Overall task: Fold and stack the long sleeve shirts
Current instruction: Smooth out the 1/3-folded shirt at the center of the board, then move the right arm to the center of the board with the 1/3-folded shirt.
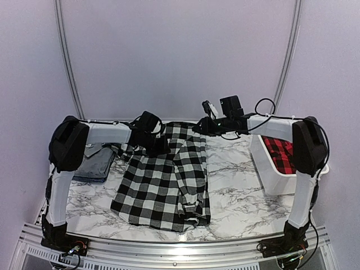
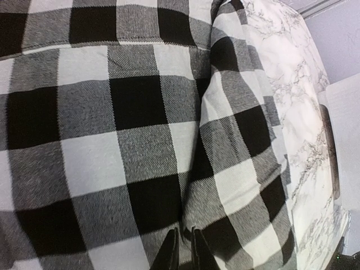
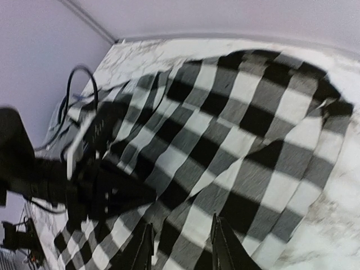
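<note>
The black-and-white shirt (image 1: 163,185) lies spread in the middle of the table (image 1: 236,208), from near edge to far edge. The grey shirt (image 1: 95,163) sits by the left edge. The red shirt (image 1: 281,153) is in a white bin (image 1: 270,177) by the right edge. At the far end, the left hand (image 2: 183,247) pinches the black-and-white shirt. The right hand (image 3: 181,239) hangs open over it.

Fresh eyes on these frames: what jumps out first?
The big black-and-white checked shirt sprawled across the middle of the marble table, with the left gripper and right gripper at its far end. Then the red-and-black checked shirt in the white bin at the right edge, and the grey shirt lying at the left.
</note>
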You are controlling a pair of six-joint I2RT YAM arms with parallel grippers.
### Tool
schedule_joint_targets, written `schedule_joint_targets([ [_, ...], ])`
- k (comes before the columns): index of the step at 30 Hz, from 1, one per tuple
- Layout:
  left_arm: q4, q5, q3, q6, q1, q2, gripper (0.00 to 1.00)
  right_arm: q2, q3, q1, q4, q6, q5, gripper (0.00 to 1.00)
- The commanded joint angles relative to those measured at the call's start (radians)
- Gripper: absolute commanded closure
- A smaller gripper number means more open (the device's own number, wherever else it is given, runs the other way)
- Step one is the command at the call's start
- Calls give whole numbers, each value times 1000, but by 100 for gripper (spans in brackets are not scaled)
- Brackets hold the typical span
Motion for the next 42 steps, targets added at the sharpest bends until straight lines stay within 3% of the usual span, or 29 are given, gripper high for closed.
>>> schedule_joint_targets([
  [1, -7, -86, -102, -18, 0, -197, 89, -132, -255, 100, 56, -12, -2, 69],
  [12, -11, -129, -430, -28, -21, -455, 88, -401, -694, 354, 188, 84, 76, 67],
  [21, 6, -139, -628, -23, -31, -591, 85, -395, -864, 431, 297, 164, 97, 64],
  [27, 34, -143, -674, -35, -31, -615, 85, -395, -870, 434, 212, 133, 110, 65],
  [34, 27, -129, -679, -19, -31, -635, 83, -535, -753, 434, 21, 124, 243, 62],
  [42, -9, -146, -643, 2, -31, -646, 83, -349, -595, 368, 161, 168, 285, 68],
])
